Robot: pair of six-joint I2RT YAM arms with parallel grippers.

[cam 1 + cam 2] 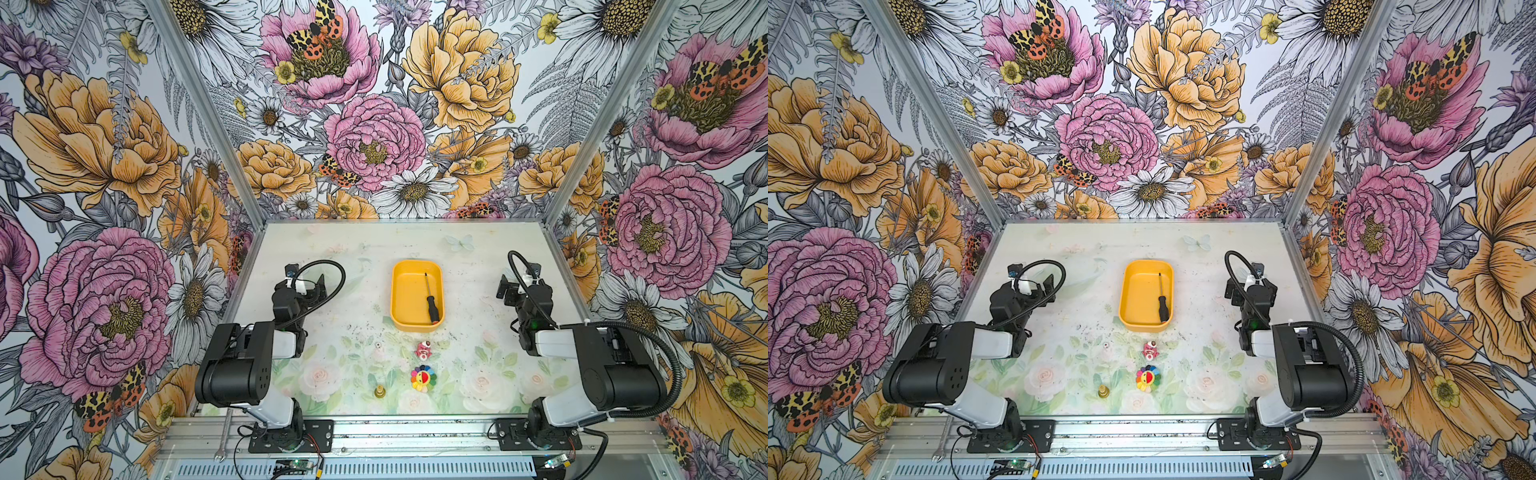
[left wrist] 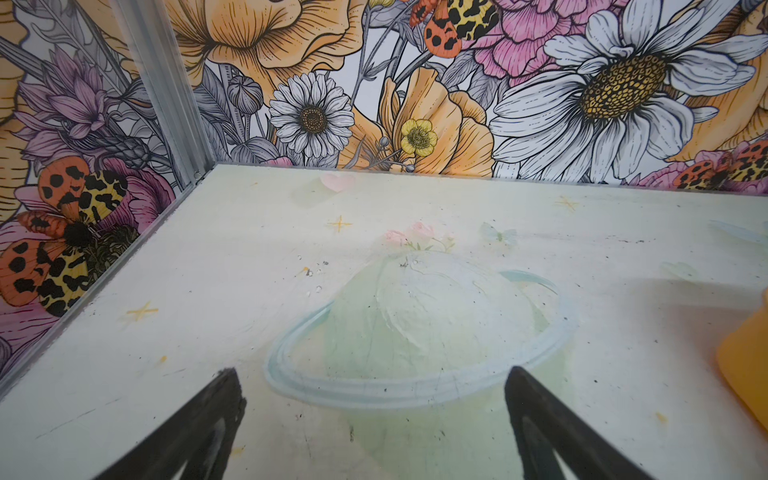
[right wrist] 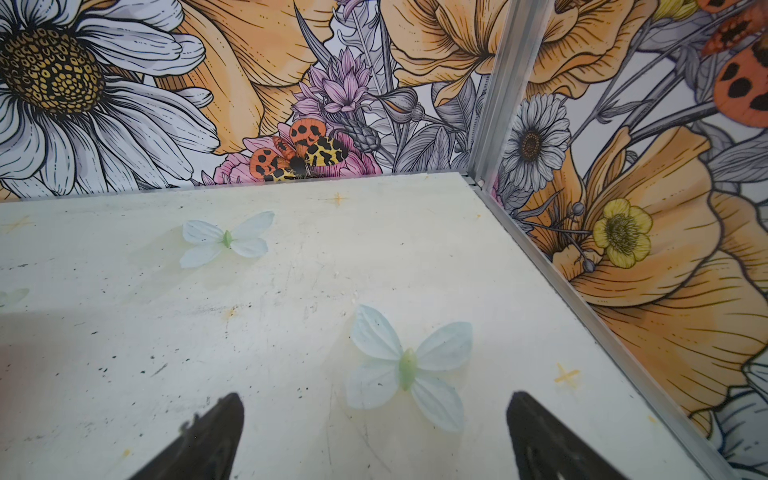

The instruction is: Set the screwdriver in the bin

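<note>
In both top views the screwdriver (image 1: 430, 298) lies inside the bin (image 1: 402, 291), both grippers, left gripper (image 2: 374, 419) and right gripper (image 3: 374, 432), spread empty, so only a stray sweep nudging the bin could spill it.

The table (image 1: 478, 291) was pale and covered with faded pictures of roses, leaves and light blue butterflies, and it had many small dark specks on it. Near the front middle lay a round toy flower (image 1: 421, 377) with petals in many colors and a red and yellow face. Just behind it sat a small pink and white toy (image 1: 422, 349). A little brass bell-shaped piece (image 1: 379, 391) stood to the left of the flower toy. A tiny white thing (image 1: 377, 345) sat farther back, too small to tell. A silver wrench (image 1: 223, 434) lay at the front left edge. Big painted flowers and spotted moths covered the walls (image 1: 124, 166).
</note>
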